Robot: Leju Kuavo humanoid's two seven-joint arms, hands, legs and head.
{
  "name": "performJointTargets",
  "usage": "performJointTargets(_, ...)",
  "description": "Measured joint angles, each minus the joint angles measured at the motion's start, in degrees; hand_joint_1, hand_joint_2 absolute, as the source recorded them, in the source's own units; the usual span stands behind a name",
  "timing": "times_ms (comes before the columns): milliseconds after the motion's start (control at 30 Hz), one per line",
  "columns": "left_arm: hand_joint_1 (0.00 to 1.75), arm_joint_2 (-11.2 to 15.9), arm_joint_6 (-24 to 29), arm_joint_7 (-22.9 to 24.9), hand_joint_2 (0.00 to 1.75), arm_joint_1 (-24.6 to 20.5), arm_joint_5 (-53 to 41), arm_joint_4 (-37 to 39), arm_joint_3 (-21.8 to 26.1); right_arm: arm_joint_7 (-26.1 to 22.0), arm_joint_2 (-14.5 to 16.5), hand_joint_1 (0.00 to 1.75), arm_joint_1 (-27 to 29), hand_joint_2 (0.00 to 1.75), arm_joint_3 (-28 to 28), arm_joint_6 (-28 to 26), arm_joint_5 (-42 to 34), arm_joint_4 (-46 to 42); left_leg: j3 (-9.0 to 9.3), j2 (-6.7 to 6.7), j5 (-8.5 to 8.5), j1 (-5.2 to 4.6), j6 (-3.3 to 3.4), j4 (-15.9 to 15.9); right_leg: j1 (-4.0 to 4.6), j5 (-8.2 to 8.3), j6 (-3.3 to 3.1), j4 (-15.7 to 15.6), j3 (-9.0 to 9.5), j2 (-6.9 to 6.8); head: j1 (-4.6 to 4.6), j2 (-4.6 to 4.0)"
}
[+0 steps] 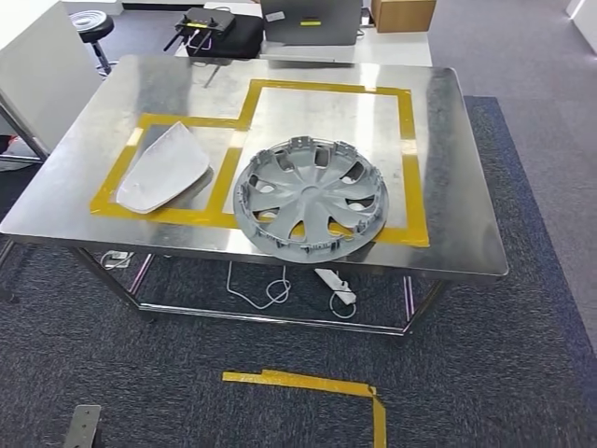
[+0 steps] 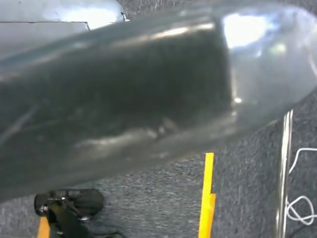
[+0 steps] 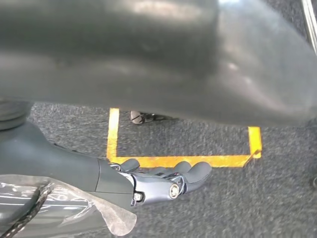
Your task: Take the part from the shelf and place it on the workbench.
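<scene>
Bench point(image 1: 451, 177) right half, upper centre bare; hubcap point(image 1: 311, 198) fills centre, white panel point(image 1: 163, 168) sits left.

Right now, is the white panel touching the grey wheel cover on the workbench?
Apart. The head view shows the white panel and the wheel cover with bare metal and a yellow tape strip between them.

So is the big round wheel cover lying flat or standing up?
Lying flat. The wheel cover rests on the metal workbench, overlapping the yellow tape outline.
</scene>
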Motion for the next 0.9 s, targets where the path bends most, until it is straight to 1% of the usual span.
performJointTargets(33, 0.00, 0.0, 0.0, -0.1, 0.00, -0.3, -0.4, 0.6, 0.0, -0.2, 0.0, 0.00, 0.0, 0.00, -0.1, 0.1, 0.3, 0.0, 1.54, -0.30, -0.38, -0.19, 0.24, -2.7, -0.03, 0.58, 0.36, 0.0, -0.32, 0.11, -0.02, 0.00)
performJointTargets(67, 0.00, 0.0, 0.0, -0.2, 0.00, -0.6, -0.7, 1.2, 0.1, -0.5, 0.0, 0.00, -0.1, 0.00, -0.2, 0.3, 0.6, 0.0, 1.95, -0.38, -0.59, -0.43, 0.46, -4.0, -0.11, 1.16, 0.74, -0.1, -0.51, 0.16, -0.07, 0.00)
performJointTargets(100, 0.00, 0.0, 0.0, -0.3, 0.00, -0.7, -1.0, 1.9, 0.1, -0.7, 0.0, 0.00, -0.2, 0.00, -0.4, 0.4, 0.8, 0.1, 1.53, -0.26, -0.19, -0.56, 0.72, -4.1, -0.24, 1.79, 1.13, -0.3, -0.78, 0.25, -0.12, 0.00)
performJointTargets(133, 0.00, 0.0, -0.1, -0.5, 0.00, -0.9, -1.3, 2.7, 0.1, -1.0, 0.0, 0.00, -0.3, 0.00, -0.6, 0.5, 1.0, 0.2, 0.91, 0.00, 0.46, -0.63, 1.09, -4.2, -0.36, 1.76, 1.44, -0.2, -1.16, 0.22, -0.25, 0.00)
performJointTargets(167, 0.00, 0.0, -0.3, -0.7, 0.00, -1.1, -1.6, 3.4, 0.1, -1.1, 0.0, 0.00, -0.4, 0.00, -0.8, 0.6, 1.1, 0.2, 0.14, 0.25, 1.19, -0.62, 1.52, -4.2, -0.42, 0.64, 1.69, 0.5, -1.63, 0.03, -0.18, 0.00)
performJointTargets(200, 0.00, 0.0, -0.4, -1.0, 0.00, -1.3, -1.8, 4.0, 0.1, -1.2, 0.0, 0.00, -0.5, 0.00, -1.0, 0.7, 1.2, 0.3, -0.79, 0.54, 2.03, -0.57, 1.90, -4.4, -0.44, -1.72, 1.89, 2.0, -2.40, -0.31, -0.04, 0.00)
performJointTargets(233, 0.00, 0.0, -0.5, -1.1, 0.00, -1.4, -2.0, 4.5, 0.1, -1.3, 0.0, 0.00, -0.7, 0.00, -1.1, 0.7, 1.2, 0.4, -1.72, 0.85, 2.79, -0.60, 2.17, -4.4, -0.50, -5.14, 2.02, 4.8, -3.08, -0.78, 0.07, 0.00)
performJointTargets(267, 0.00, 0.0, -0.6, -1.2, 0.00, -1.4, -2.1, 5.0, 0.1, -1.4, 0.0, 0.00, -0.9, 0.00, -1.1, 0.7, 1.2, 0.5, -2.72, 1.11, 3.54, -0.69, 2.35, -4.4, -0.50, -8.51, 2.17, 8.3, -3.68, -1.15, 0.25, 0.00)
performJointTargets(300, 0.00, 0.0, -0.6, -1.3, 0.00, -1.5, -2.2, 5.5, 0.1, -1.4, 0.0, 0.00, -1.0, 0.00, -1.2, 0.7, 1.2, 0.6, -3.73, 1.40, 4.29, -0.79, 2.38, -4.3, -0.51, -10.80, 2.29, 11.9, -4.10, -1.35, 0.28, 0.00)
performJointTargets(333, 0.00, 0.0, -0.7, -1.4, 0.00, -1.6, -2.4, 6.0, 0.1, -1.5, 0.0, 0.00, -1.1, 0.00, -1.2, 0.8, 1.2, 0.6, -4.80, 1.68, 5.03, -0.88, 2.37, -4.1, -0.51, -11.37, 2.37, 14.9, -3.92, -1.42, 0.27, 0.00)
performJointTargets(367, 0.00, 0.0, -0.9, -1.6, 0.00, -1.7, -2.6, 6.5, 0.1, -1.5, 0.0, 0.00, -1.2, 0.00, -1.2, 0.8, 1.2, 0.7, -5.96, 1.92, 5.74, -0.95, 2.34, -3.8, -0.49, -10.30, 2.38, 16.4, -3.10, -1.45, 0.27, 0.00)
performJointTargets(400, 0.00, 0.0, -1.0, -1.8, 0.00, -1.8, -2.9, 7.0, 0.0, -1.5, 0.0, 0.00, -1.2, 0.00, -1.3, 0.9, 1.1, 0.7, -7.11, 2.09, 6.35, -0.99, 2.25, -3.4, -0.46, -8.30, 2.32, 16.2, -1.55, -1.46, 0.26, 0.00)
performJointTargets(433, 0.00, 0.0, -1.1, -2.0, 0.00, -1.9, -3.1, 7.4, -0.1, -1.5, 0.0, 0.00, -1.3, 0.00, -1.3, 0.9, 1.1, 0.8, -8.28, 2.22, 6.92, -1.01, 2.13, -2.9, -0.43, -6.49, 2.20, 13.9, 1.14, -1.51, 0.26, 0.00)
performJointTargets(467, 0.00, -0.1, -1.2, -2.1, 0.00, -2.0, -3.3, 7.9, -0.2, -1.5, 0.0, 0.00, -1.4, 0.00, -1.3, 0.8, 1.0, 0.8, -9.25, 2.30, 7.36, -1.08, 1.98, -2.3, -0.34, -5.81, 2.01, 9.8, 4.73, -1.62, 0.26, 0.00)
performJointTargets(500, 0.00, -0.2, -1.3, -2.1, 0.00, -2.1, -3.3, 8.1, -0.3, -1.5, 0.0, 0.00, -1.6, 0.00, -1.4, 0.8, 0.9, 0.8, -10.05, 2.35, 7.77, -1.15, 1.81, -1.6, -0.27, -6.33, 1.78, 4.8, 8.46, -1.75, 0.25, 0.00)
performJointTargets(533, 0.00, -0.4, -1.3, -2.2, 0.00, -2.1, -3.3, 8.4, -0.4, -1.4, 0.0, 0.00, -1.8, 0.00, -1.4, 0.7, 0.8, 0.8, -10.72, 2.39, 8.27, -1.21, 1.60, -1.1, -0.18, -7.48, 1.53, 0.4, 11.39, -1.85, 0.25, 0.00)
performJointTargets(567, 0.00, -0.5, -1.3, -2.2, 0.00, -2.2, -3.4, 8.6, -0.5, -1.4, 0.0, 0.00, -1.9, 0.00, -1.5, 0.7, 0.8, 0.8, -11.16, 2.44, 8.83, -1.24, 1.37, -0.8, -0.08, -8.51, 1.24, -2.5, 12.96, -1.92, 0.23, 0.00)
performJointTargets(600, 0.00, -0.6, -1.3, -2.2, 0.00, -2.2, -3.4, 8.8, -0.5, -1.4, 0.0, 0.00, -2.0, 0.00, -1.5, 0.7, 0.8, 0.9, -11.54, 2.48, 9.46, -1.23, 1.10, -0.6, -0.03, -8.90, 0.87, -3.7, 13.23, -1.95, 0.23, 0.00)
performJointTargets(633, 0.00, -0.7, -1.3, -2.0, 0.00, -2.1, -3.5, 8.9, -0.5, -1.3, 0.0, 0.00, -2.0, 0.00, -1.5, 0.7, 0.9, 0.9, -11.87, 2.37, 9.85, -1.16, 0.80, -0.5, -0.12, -8.64, 0.48, -3.8, 12.67, -2.04, 0.29, 0.00)
performJointTargets(667, 0.00, -0.8, -1.4, -1.8, 0.00, -2.0, -3.8, 9.0, -0.5, -1.3, 0.0, 0.00, -2.0, 0.00, -1.6, 0.7, 1.1, 1.0, -12.19, 2.09, 9.26, -1.09, 0.42, -0.2, -0.21, -8.07, 0.05, -3.7, 12.06, -2.15, 0.25, 0.00)
performJointTargets(700, 0.00, -0.9, -1.7, -1.4, 0.00, -1.8, -4.2, 9.1, -0.6, -1.2, 0.0, 0.00, -1.9, 0.00, -1.6, 0.6, 1.4, 1.0, -12.62, 1.76, 7.40, -0.95, -0.02, 1.2, -0.33, -7.41, -0.38, -3.6, 11.40, -2.27, 0.20, 0.00)
performJointTargets(733, 0.00, -1.0, -2.0, -1.1, 0.00, -1.6, -4.8, 9.2, -0.9, -1.1, 0.0, 0.00, -2.0, 0.00, -1.7, 0.4, 1.8, 1.0, -13.19, 1.43, 4.55, -0.74, -0.44, 3.6, -0.45, -6.74, -0.68, -3.5, 10.64, -2.38, 0.12, 0.00)
performJointTargets(767, 0.00, -1.1, -2.5, -0.8, 0.00, -1.4, -5.5, 9.4, -1.2, -1.0, 0.0, 0.00, -2.0, 0.00, -1.7, 0.2, 2.1, 1.1, -13.80, 1.23, 1.25, -0.53, -0.85, 7.0, -0.42, -6.13, -0.86, -3.3, 9.77, -2.42, 0.02, 0.00)
performJointTargets(800, 0.00, -1.1, -2.9, -0.7, 0.00, -1.2, -6.2, 9.6, -1.7, -0.8, 0.0, 0.00, -2.1, 0.00, -1.8, -0.2, 2.3, 1.2, -14.30, 1.17, -1.38, -0.29, -1.18, 10.8, -0.42, -5.56, -0.95, -3.0, 8.78, -2.57, -0.03, 0.00)
performJointTargets(833, 0.00, -1.1, -3.3, -0.6, 0.00, -1.1, -6.5, 9.8, -2.3, -0.7, 0.0, 0.00, -2.2, 0.00, -1.8, -0.6, 2.3, 1.3, -14.42, 1.16, -2.58, -0.08, -1.44, 13.9, -0.41, -5.05, -0.91, -2.6, 7.73, -2.77, -0.04, 0.00)
performJointTargets(867, 0.00, -1.1, -3.9, -0.3, 0.00, -0.9, -6.3, 9.9, -2.7, -0.6, 0.0, 0.00, -2.3, 0.00, -1.9, -1.1, 1.9, 1.4, -13.92, 1.16, -2.38, 0.13, -1.64, 15.7, -0.42, -4.61, -0.84, -2.1, 6.62, -3.06, -0.05, 0.00)
performJointTargets(900, 0.00, -1.2, -4.5, 0.0, 0.00, -0.8, -5.8, 9.9, -3.1, -0.6, 0.0, 0.00, -2.4, 0.00, -2.0, -1.6, 1.4, 1.5, -12.60, 1.18, -1.06, 0.35, -1.81, 15.6, -0.46, -4.23, -0.73, -1.5, 5.54, -3.42, -0.06, 0.00)
